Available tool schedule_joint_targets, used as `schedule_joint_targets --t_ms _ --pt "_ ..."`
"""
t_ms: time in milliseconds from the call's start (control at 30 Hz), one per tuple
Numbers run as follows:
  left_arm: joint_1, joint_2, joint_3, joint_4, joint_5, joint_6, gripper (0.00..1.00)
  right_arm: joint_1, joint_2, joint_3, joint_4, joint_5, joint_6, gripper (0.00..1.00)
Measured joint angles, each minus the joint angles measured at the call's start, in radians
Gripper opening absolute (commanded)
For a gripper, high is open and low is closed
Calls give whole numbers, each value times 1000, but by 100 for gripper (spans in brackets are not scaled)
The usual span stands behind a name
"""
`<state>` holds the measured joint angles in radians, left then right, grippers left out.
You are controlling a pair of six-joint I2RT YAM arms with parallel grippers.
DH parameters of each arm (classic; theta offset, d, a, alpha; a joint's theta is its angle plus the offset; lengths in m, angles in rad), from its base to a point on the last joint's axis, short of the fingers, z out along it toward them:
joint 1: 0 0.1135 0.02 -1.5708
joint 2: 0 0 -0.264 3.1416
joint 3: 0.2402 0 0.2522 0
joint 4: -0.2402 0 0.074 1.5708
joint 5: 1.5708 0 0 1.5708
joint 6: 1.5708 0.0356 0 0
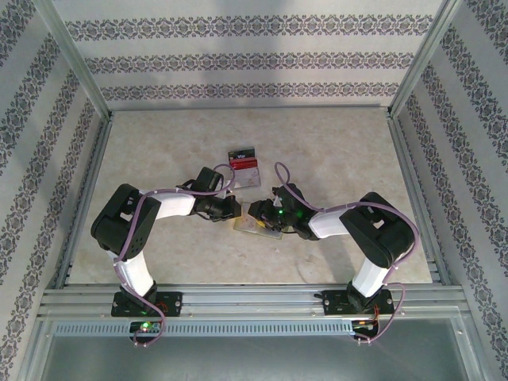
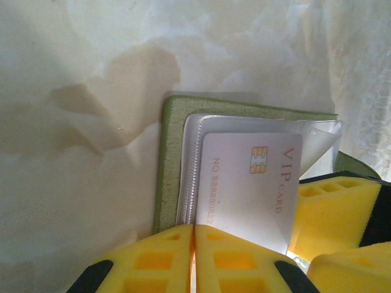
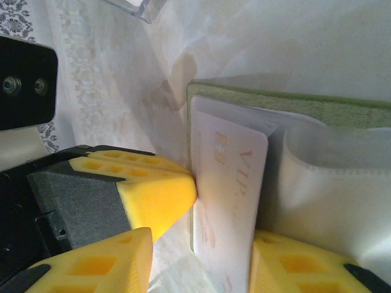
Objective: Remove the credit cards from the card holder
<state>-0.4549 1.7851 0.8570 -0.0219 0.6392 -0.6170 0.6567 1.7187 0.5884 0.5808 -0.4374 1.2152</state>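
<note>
Top external gives me the holder (image 1: 254, 225) lying open near the middle of the table (image 1: 159, 151), a little toward the near edge, with both grippers meeting over it. A pale object, red and dark across its far end, sits just beyond it toward the far edge, apart from the holder.

On left wrist, the left gripper (image 2: 194, 232) is clenched, its 2 yellow fingers pressed together with nothing between them that I can see. Their tips sit on the holder's edge, and I read that as pinning it down, not grasping it. A pale card (image 2: 244, 183) marked VIP sticks partway out of a translucent sleeve (image 2: 192, 165).

On right wrist, the right gripper (image 3: 201, 241) has its jaws apart, 1 on each side of that card. 1 finger looks to touch the card's edge and the other stands just clear, so I judge it released, not yet clamped.

I expect the card to be light, stiff, thin and slick. I would pinch the exposed end firmly and draw it straight along the sleeve. The sleeve looks soft and may drag or buckle. The holder is light too, and will likely slide with the card unless the left fingers hold it down.
</note>
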Motion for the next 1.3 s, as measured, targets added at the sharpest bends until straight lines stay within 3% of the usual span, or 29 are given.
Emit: schedule_joint_targets --t_ms 1300 --pt "-1 12 38 -60 -11 34 11 -33 -71 -82 26 -23 14 17"
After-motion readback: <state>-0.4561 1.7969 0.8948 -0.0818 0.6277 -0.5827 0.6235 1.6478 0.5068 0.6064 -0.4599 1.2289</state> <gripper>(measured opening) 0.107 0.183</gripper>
